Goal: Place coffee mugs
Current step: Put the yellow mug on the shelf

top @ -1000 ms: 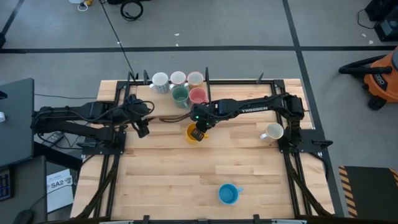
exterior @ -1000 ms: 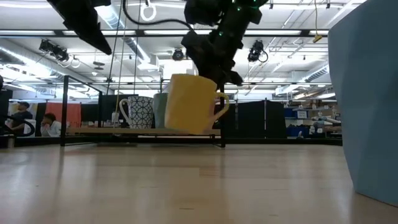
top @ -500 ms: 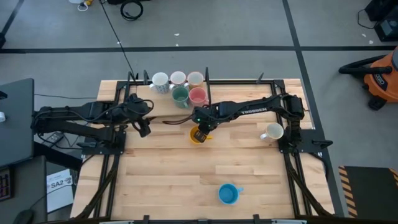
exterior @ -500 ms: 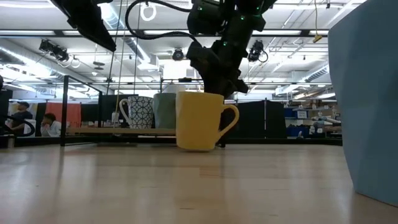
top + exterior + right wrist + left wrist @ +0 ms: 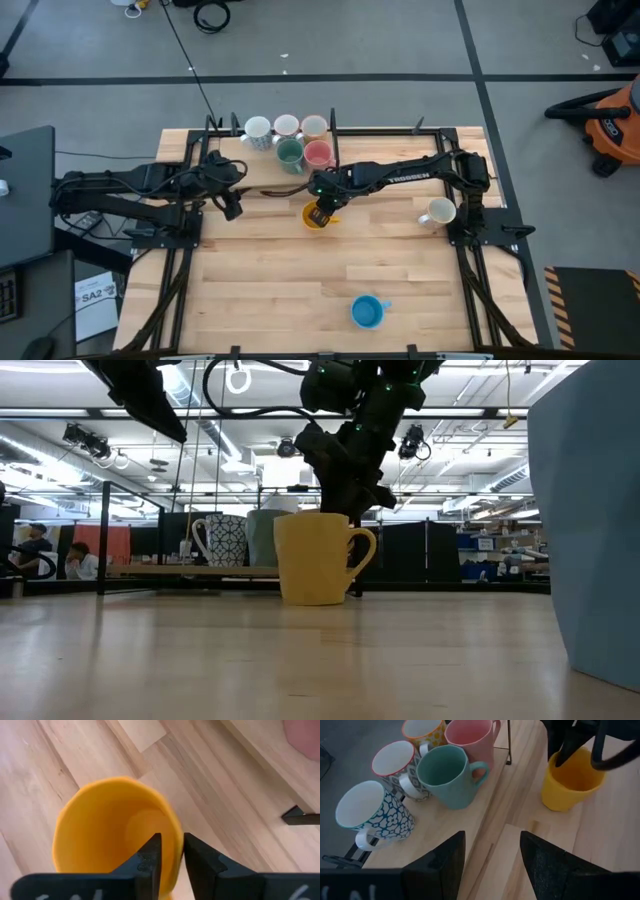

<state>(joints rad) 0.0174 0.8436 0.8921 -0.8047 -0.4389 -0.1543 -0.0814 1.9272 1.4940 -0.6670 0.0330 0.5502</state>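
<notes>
An orange-yellow mug [image 5: 313,216] stands upright on its base mid-table, and my right gripper [image 5: 321,211] is part open around its rim from above. In the low view the mug [image 5: 313,557] sits on the wood with its handle [image 5: 363,549] to one side. Five mugs cluster on a raised board at the far edge: three patterned white ones [image 5: 257,130], a green one [image 5: 290,153] and a pink one [image 5: 318,153]. A white mug [image 5: 437,211] stands near the right edge, a blue one [image 5: 367,311] near the near edge. My left gripper [image 5: 229,206] hovers open to the left. My right gripper loosely straddles the wall of the orange-yellow mug at its rim [image 5: 169,826], one finger [image 5: 149,857] inside the cup and the other outside. The fingers come from above, pointing down. The mug stands upright with its base on the table.
The board with the mug cluster [image 5: 447,775] lies just beyond the orange-yellow mug [image 5: 570,782], next to a black frame post. The blue mug [image 5: 590,520] looms close to the low camera. Bare wood spreads between the mid-table and the near edge.
My right gripper has come down with the orange-yellow mug. A second ago the mug hung tilted just above the table; now it stands upright on its base, after a small sideways shift. The left arm has kept still.
</notes>
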